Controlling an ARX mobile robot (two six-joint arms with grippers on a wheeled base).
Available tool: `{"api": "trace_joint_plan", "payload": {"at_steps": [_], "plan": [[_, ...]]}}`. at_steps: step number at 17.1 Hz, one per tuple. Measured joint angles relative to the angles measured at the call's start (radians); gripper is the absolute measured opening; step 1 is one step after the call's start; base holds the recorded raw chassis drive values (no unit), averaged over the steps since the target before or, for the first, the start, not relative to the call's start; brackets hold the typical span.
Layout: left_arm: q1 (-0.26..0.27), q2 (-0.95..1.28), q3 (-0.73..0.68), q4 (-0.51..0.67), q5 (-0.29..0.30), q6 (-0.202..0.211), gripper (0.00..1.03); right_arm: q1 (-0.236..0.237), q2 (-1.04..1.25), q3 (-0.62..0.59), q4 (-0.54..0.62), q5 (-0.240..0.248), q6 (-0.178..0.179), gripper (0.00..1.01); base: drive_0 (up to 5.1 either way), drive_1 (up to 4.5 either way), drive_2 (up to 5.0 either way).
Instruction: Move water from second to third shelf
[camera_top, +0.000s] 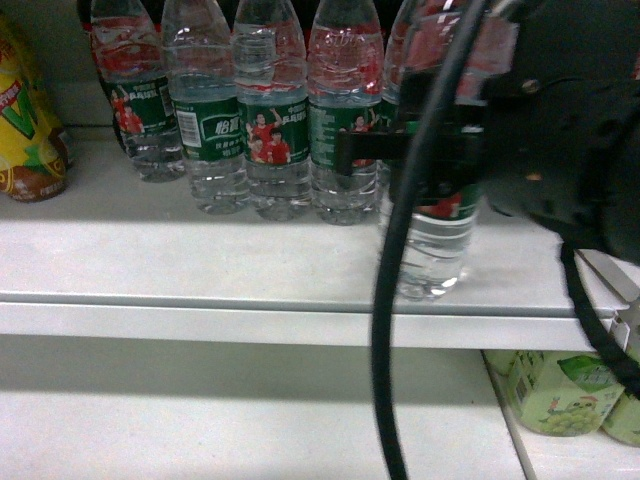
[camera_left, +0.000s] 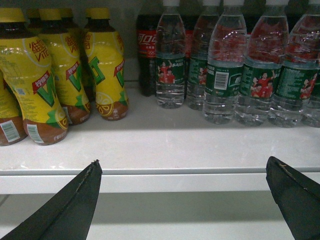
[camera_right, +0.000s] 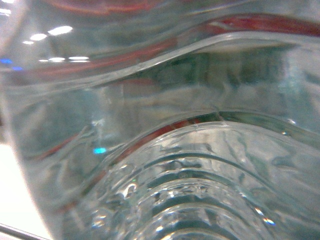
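Right gripper (camera_top: 425, 150) clamped, left gripper (camera_left: 185, 172) agape.

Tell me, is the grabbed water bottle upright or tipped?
Upright: the water bottle stands with its base on the shelf near the front edge.

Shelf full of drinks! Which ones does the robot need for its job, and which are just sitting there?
For the job:
- water bottle at the shelf's front edge
- right gripper around it
- shelf it stands on

Just sitting there:
- other water bottles
- yellow drink bottles
- cola bottle
- green cartons below
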Motion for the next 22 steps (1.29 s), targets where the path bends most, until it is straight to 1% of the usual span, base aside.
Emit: {"api": "trace_joint_plan", "payload": {"at_steps": [2, 5, 6, 7, 8, 10, 13, 18, 20, 22], "plan": [[0.0, 0.0, 0.0, 0.0, 0.0, 0.0, 0.98, -0.048, -0.083, -0.078, 0.012, -0.018, -0.021, 0.42, 0.0, 0.0, 0.0], [0.0, 0.0, 0.0, 0.0, 0.0, 0.0, 0.98, -0.085, -0.18, -0.164, 0.001, -0.053, -0.056, 0.42, 0.0, 0.0, 0.0], [0.0, 0.0, 0.0, 0.0, 0.0, 0.0, 0.98, -0.108, -0.236, -0.211, -0.017, -0.076, -0.071, 0.42, 0.0, 0.0, 0.0], [0.0, 0.0, 0.0, 0.0, 0.0, 0.0, 0.98, -0.161, -0.348, -0.292, -0.061, -0.092, -0.107, 0.42, 0.0, 0.0, 0.0], [0.0, 0.0, 0.0, 0.0, 0.0, 0.0, 0.98, -0.24, -0.46, -0.348, -0.117, -0.118, -0.123, 0.42, 0.0, 0.0, 0.0], [0.0, 0.0, 0.0, 0.0, 0.0, 0.0, 0.98, -0.332, -0.586, -0.384, -0.185, -0.148, -0.141, 0.42, 0.0, 0.0, 0.0], [0.0, 0.0, 0.0, 0.0, 0.0, 0.0, 0.98, -0.444, -0.76, -0.418, -0.278, -0.223, -0.145, 0.42, 0.0, 0.0, 0.0], [0.0, 0.0, 0.0, 0.0, 0.0, 0.0, 0.98, -0.593, -0.991, -0.442, -0.443, -0.309, -0.145, 0.42, 0.0, 0.0, 0.0], [0.0, 0.0, 0.0, 0.0, 0.0, 0.0, 0.98, -0.631, -1.055, -0.447, -0.499, -0.334, -0.14, 0.42, 0.0, 0.0, 0.0], [0.0, 0.0, 0.0, 0.0, 0.0, 0.0, 0.98, -0.629, -1.112, -0.449, -0.537, -0.344, -0.13, 0.42, 0.0, 0.0, 0.0]]}}
